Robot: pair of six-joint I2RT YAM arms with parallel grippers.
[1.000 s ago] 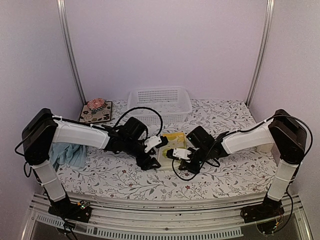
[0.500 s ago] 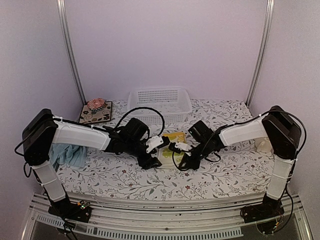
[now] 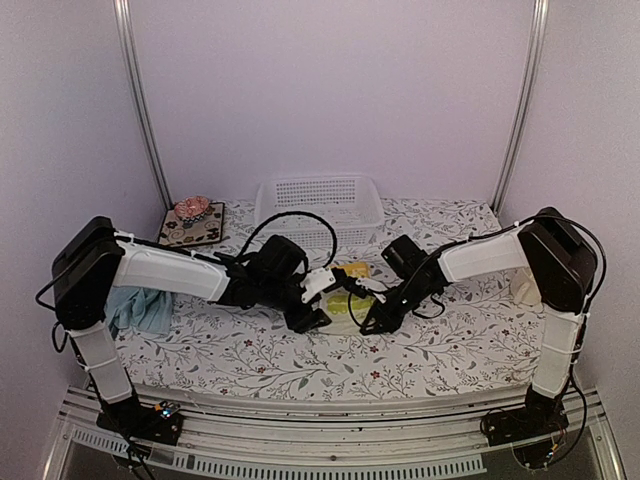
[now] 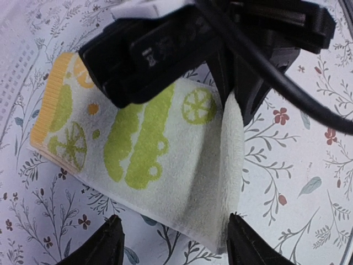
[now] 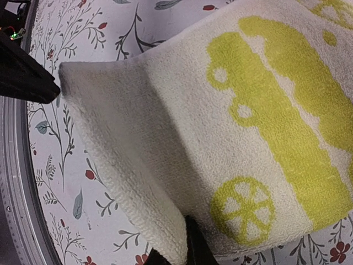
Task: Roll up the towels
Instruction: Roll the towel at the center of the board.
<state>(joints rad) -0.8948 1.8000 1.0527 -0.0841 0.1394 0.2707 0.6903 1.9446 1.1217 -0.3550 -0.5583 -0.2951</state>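
Note:
The yellow-green towel [image 3: 349,297] lies mid-table; it is white with lime and yellow prints [image 4: 138,138]. My right gripper [image 3: 368,312] is shut on the towel's near edge [image 5: 165,165] and holds it lifted into a fold, with a dark finger [image 5: 194,243] under the cloth. My left gripper [image 3: 318,305] is open, its two fingertips [image 4: 113,243] straddling the towel's near edge just above the table, touching nothing. The light blue towel [image 3: 140,308] lies crumpled at the far left beside the left arm.
A white slotted basket [image 3: 320,205] stands at the back centre. A dark floral mat [image 3: 192,225] with a pink item on it sits at the back left. A pale object [image 3: 525,288] lies by the right arm. Cables loop over both wrists.
My right gripper has stayed almost in place at the towel's near edge. My left gripper has shifted slightly right, closer to the towel.

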